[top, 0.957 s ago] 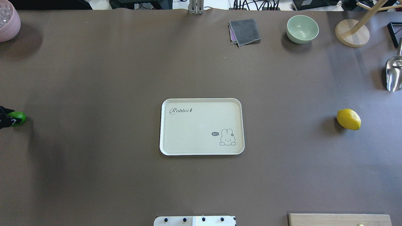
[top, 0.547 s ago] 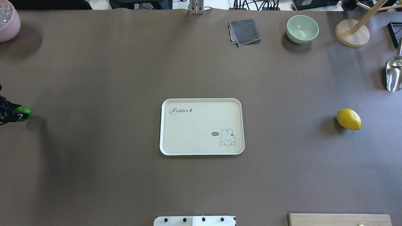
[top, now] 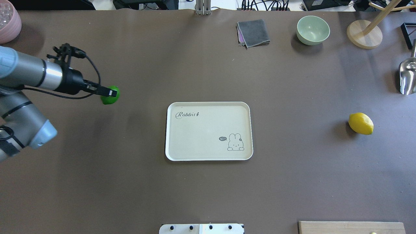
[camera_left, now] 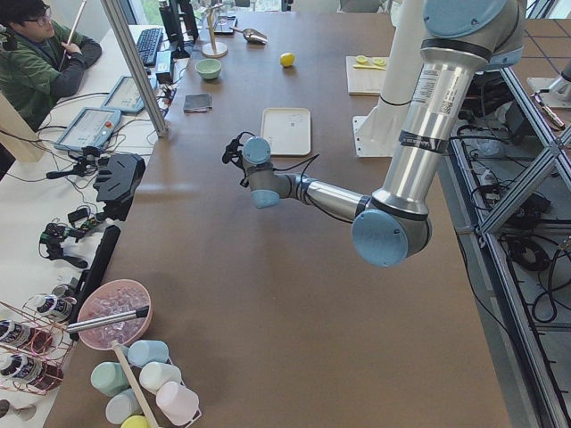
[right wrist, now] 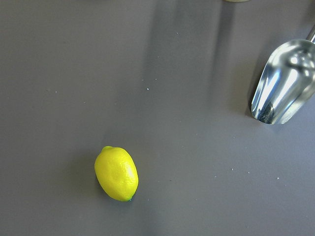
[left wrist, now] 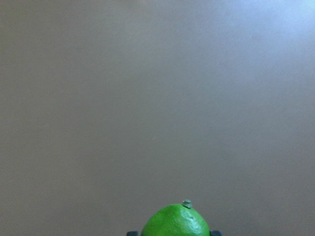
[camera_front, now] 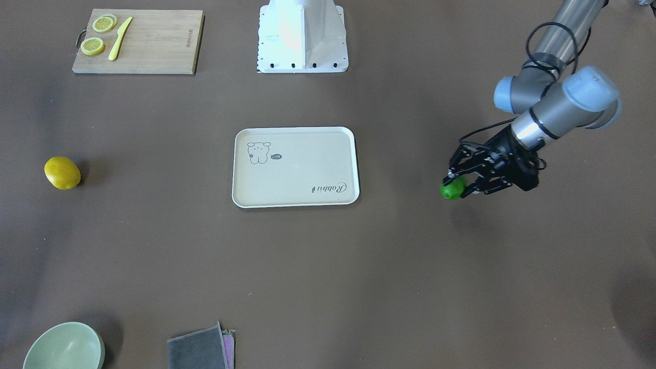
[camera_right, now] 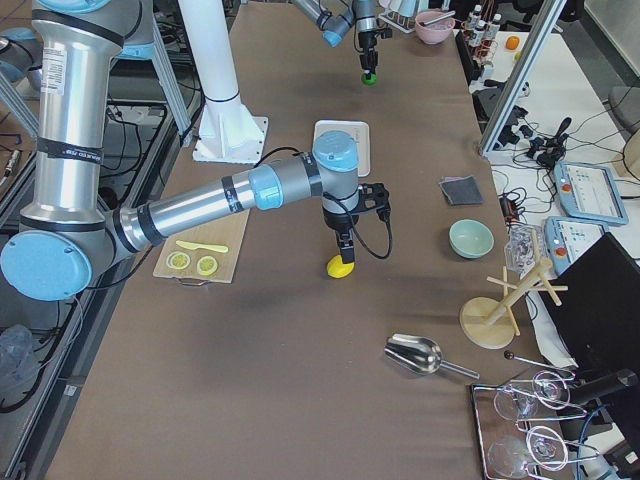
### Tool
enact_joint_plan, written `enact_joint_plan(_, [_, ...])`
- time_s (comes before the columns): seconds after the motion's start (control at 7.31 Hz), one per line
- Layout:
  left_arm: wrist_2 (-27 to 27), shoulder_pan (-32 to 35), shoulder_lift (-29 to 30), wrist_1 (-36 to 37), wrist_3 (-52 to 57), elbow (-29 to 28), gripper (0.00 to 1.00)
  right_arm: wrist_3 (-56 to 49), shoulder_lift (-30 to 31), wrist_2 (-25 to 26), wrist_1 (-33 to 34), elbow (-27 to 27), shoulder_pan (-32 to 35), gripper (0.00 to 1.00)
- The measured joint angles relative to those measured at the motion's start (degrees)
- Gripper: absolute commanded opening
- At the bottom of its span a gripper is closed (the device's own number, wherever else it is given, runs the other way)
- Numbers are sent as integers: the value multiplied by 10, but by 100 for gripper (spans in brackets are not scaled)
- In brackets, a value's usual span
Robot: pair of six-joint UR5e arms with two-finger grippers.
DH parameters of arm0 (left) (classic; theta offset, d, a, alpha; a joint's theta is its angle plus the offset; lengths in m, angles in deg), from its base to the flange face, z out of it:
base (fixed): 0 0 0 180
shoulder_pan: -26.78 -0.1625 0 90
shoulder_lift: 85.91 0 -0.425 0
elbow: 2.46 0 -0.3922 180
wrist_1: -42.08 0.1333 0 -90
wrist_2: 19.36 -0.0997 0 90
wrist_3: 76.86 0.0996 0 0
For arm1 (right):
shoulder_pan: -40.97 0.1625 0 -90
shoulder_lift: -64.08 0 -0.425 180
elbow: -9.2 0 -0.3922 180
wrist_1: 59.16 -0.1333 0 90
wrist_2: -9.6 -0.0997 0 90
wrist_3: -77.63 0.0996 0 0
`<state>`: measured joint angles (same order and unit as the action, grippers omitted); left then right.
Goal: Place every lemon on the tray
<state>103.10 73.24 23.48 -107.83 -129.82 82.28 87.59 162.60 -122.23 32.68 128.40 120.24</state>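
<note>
I'm looking down on a long table (top: 130, 195) that is wearing a matte brown cover. Soft light from above is laying faint, blurred shadows across it. Along its far edge a white desk (camera_left: 22, 267) is running beside it, and a silver metal post (camera_left: 134, 67) is rising where the two are meeting. A person in a green jacket (camera_left: 40, 58) is sitting at that desk near a keyboard (camera_left: 147, 43). On the opposite side, grey floor (camera_left: 535, 374) is showing.
</note>
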Motion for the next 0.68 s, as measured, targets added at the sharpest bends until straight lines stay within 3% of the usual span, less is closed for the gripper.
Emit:
enact_joint_plan(0.27, [-119, -105, 77, 12, -111, 0, 2, 0, 0, 0, 0, 0, 0, 100])
enact_joint_plan(0.41, [-165, -144, 103, 26, -138, -1, 97, 0, 0, 0, 0, 0, 0, 100])
enact_joint_plan(0.68, [-246, -195, 118, 43, -149, -8, 98, -2, -2, 0, 0, -4, 0, 100])
